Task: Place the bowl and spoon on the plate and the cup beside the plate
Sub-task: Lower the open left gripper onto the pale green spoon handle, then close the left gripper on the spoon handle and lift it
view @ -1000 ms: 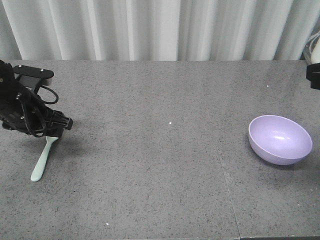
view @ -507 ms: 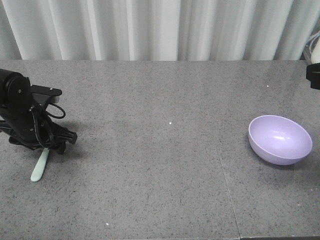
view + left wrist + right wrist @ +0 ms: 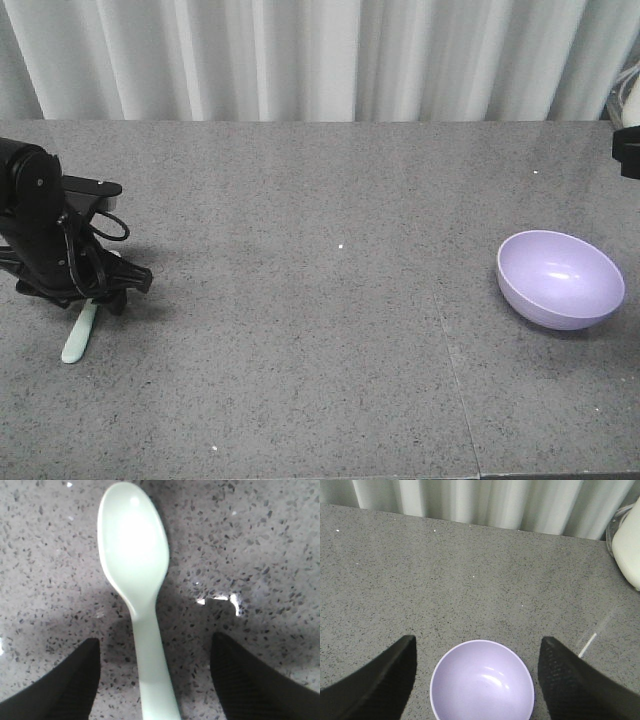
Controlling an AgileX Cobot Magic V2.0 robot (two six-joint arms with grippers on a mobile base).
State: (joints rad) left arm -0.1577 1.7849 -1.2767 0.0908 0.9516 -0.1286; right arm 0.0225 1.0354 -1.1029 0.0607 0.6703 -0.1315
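Spoon: flat on table, well apart from bowl, handle between spread fingers of left gripper, ungrasped. Right gripper spread, empty, near bowl. Plate, cup unseen; nothing arranged yet

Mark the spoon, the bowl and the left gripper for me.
spoon (image 3: 132,545), left wrist view, middle of the scoop.
bowl (image 3: 560,274), front view, inside surface.
left gripper (image 3: 155,647), left wrist view, midway between its fingertips.
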